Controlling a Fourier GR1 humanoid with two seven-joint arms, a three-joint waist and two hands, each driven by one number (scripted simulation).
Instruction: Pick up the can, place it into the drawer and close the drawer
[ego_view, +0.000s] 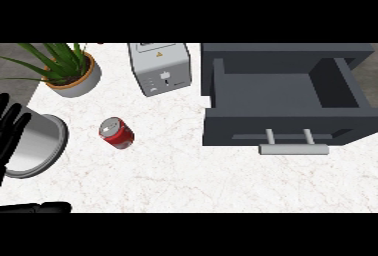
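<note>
- I see the can (117, 133), red with a silver top, standing a little tilted on the white marbled counter (184, 175), left of centre and touched by nothing
- The drawer (284, 97) sits at the right, dark grey and pulled open toward me; its inside shows bare, and its light grey handle (292, 148) sticks out from the front panel on two short posts
- The can is well apart from the drawer, with bare counter between them
- My left robot hand (10, 125) shows at the left edge, black fingers straight and pointing up, spread a little; it has hold of nothing, though it overlaps the rim of the pot beside it
- That metal pot (37, 145) stands at the left edge, just left of the can but not touching it
- At the lower left corner I see a dark shape (33, 207) lying along the bottom edge; I cannot tell which part of the robot it is
- My right robot hand does not show anywhere in the head view
- A toaster (159, 68) stands at the back of the counter, just left of the drawer
- A potted plant (63, 67) stands at the back left corner, behind the pot
</note>
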